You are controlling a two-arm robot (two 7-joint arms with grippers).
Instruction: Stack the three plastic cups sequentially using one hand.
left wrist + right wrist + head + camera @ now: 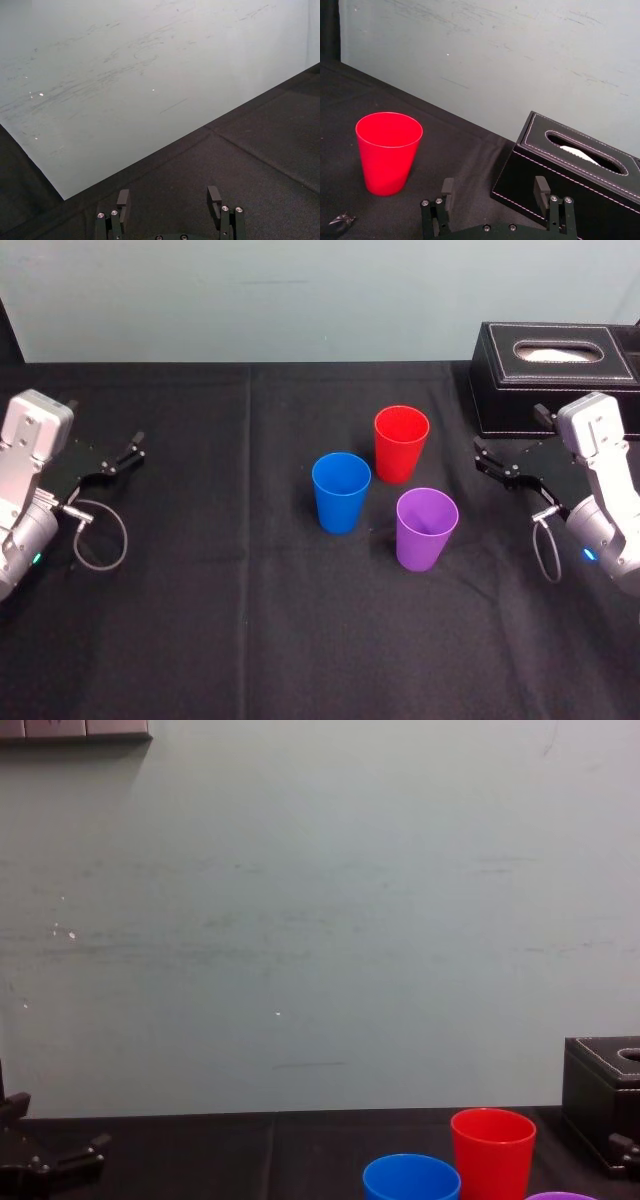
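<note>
Three plastic cups stand upright and apart near the table's middle: the red cup [401,443] farthest back, the blue cup [341,492] to its front left, the purple cup [426,528] to its front right. The red cup [388,151] also appears in the right wrist view, and the red cup [492,1151], the blue cup [411,1180] and the purple cup's rim [560,1196] in the chest view. My right gripper [488,459] hovers open to the right of the cups, empty. My left gripper [131,448] hovers open at the far left, well away from them.
A black stitched tissue box [553,375] sits at the back right, just behind the right gripper, and the tissue box [572,175] lies close ahead of it in the right wrist view. Black cloth [220,620] covers the table; a pale wall [320,920] stands behind.
</note>
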